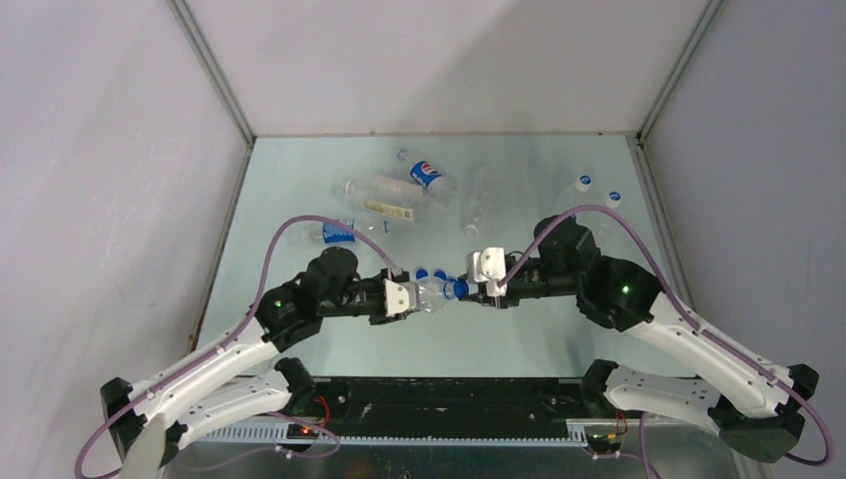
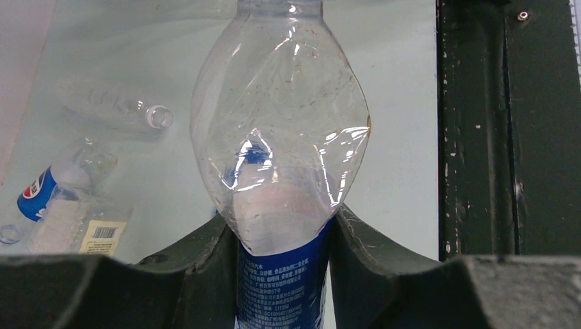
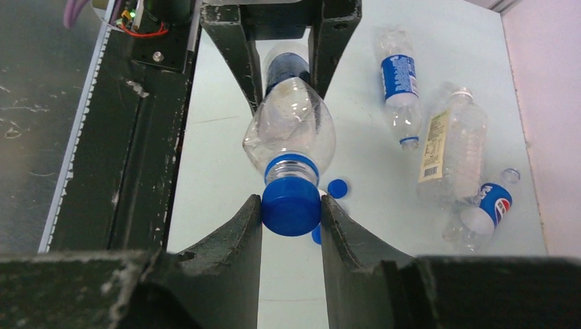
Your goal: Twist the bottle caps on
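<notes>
While my left claw (image 2: 282, 216) clamps the bottle (image 2: 281, 123), my right claw (image 3: 291, 204) pinches its blue cap (image 3: 290, 212)

Bottle is held between my two arms, near the front middle of the surface (image 3: 370, 274). Left claw squeezes the blue-labelled body. Right claw is pressed onto the blue cap, which sits on the neck. Some loose blue caps (image 3: 336, 187) lie on the surface just beside it. Several other bottles (image 3: 399, 82) lie farther back.

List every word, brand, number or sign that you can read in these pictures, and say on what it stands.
Little text is legible enough to quote.
Round red-white-blue sign, the word PEPSI: logo bottle.
White print on blue label, too small: held bottle.
Barcode and print, too small: pale-label bottle.
White print, blurred: blue-label bottle.
</notes>
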Available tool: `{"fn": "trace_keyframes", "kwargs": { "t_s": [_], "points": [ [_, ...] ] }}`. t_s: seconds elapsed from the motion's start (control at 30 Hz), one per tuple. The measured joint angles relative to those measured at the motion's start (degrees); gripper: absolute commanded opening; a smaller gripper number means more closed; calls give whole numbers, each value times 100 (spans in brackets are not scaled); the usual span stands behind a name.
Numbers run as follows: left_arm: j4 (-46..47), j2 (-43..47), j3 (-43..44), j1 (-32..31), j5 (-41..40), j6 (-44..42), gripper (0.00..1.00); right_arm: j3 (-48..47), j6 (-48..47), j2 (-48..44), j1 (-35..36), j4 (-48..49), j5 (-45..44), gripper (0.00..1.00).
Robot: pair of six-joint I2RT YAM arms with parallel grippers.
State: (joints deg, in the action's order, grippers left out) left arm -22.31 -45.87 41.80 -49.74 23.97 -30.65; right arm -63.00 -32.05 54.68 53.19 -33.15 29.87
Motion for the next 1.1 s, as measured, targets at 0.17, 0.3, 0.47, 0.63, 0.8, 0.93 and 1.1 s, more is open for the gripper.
{"fn": "trace_keyframes", "kwargs": {
  "t_s": [0.17,0.3,0.47,0.63,0.8,0.93,1.1],
  "points": [
    [-140,2,2,-33,-17,-87,43,0,-127,42,15,0,-179,0],
    [-162,35,2,-46,-57,-98,42,0,-208,76,37,0,-258,0],
    [-162,66,2,-57,-155,-133,41,0,-249,184,98,-13,-269,0],
    [-192,68,2,-61,-243,-136,39,-2,-249,264,149,-17,-264,0],
    [-199,98,2,-79,-247,-131,39,-26,-249,304,195,-9,-249,0],
    [-238,103,2,-83,-245,-122,38,-31,-251,348,212,-2,-245,0],
    [-267,105,2,-83,-227,-7,36,-61,-306,407,212,-24,-240,0]
  ]
}}
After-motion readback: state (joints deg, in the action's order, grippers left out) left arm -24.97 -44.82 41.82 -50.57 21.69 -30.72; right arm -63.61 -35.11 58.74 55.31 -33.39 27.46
